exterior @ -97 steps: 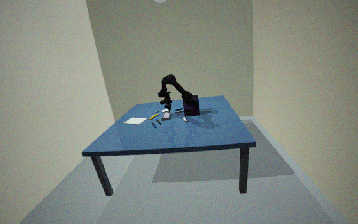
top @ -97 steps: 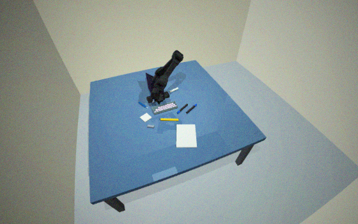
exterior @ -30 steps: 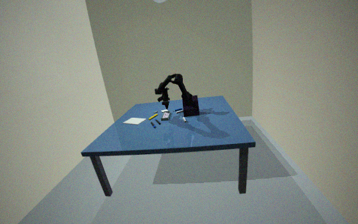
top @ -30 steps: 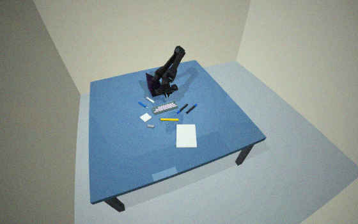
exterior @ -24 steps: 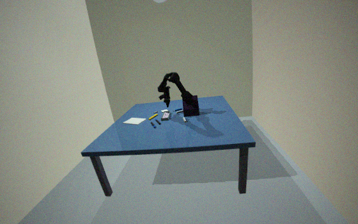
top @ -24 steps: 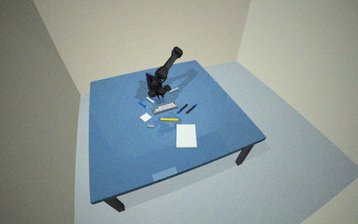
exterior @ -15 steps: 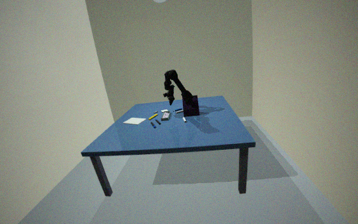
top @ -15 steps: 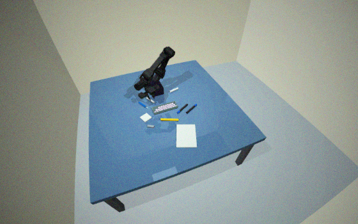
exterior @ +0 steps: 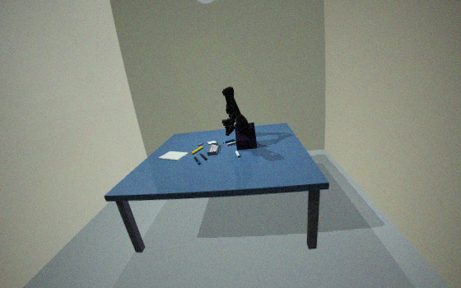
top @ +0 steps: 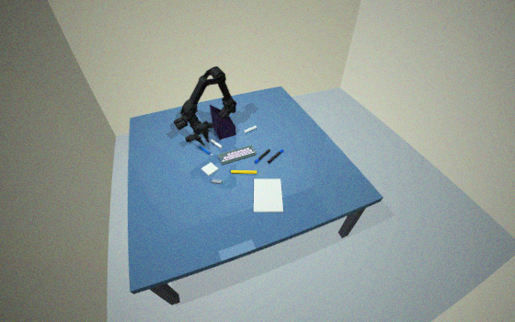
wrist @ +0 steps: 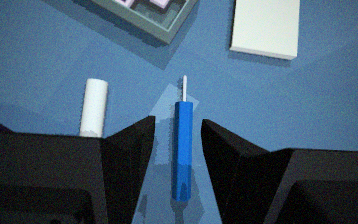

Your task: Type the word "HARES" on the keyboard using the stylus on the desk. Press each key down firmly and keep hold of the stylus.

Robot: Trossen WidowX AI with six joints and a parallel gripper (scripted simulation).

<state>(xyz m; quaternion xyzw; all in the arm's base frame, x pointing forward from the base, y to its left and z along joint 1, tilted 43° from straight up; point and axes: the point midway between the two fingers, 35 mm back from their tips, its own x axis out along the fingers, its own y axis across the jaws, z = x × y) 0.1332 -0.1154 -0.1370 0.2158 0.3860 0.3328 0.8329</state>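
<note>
The blue stylus (top: 205,150) (exterior: 229,141) (wrist: 183,150) lies on the desk, its thin pale tip toward the top of the wrist view. My gripper (top: 205,143) (exterior: 227,134) (wrist: 178,124) is partly open and empty above the stylus. In the wrist view the stylus shows in the gap between the two fingers, with blue desk visible on both sides of it. The keyboard (top: 237,155) (exterior: 213,149) (wrist: 150,31) lies beside the stylus; in the wrist view only a corner of its grey-green frame and parts of a few keys show, with no letters readable.
A white stick (top: 216,143) (wrist: 95,107) lies close to the stylus. A white square block (top: 210,168) (wrist: 266,30), a yellow stick (top: 244,172), two dark pens, a grey piece (top: 217,181) and a white sheet (top: 268,195) lie around. A dark block (top: 223,129) (exterior: 246,140) stands near the arm.
</note>
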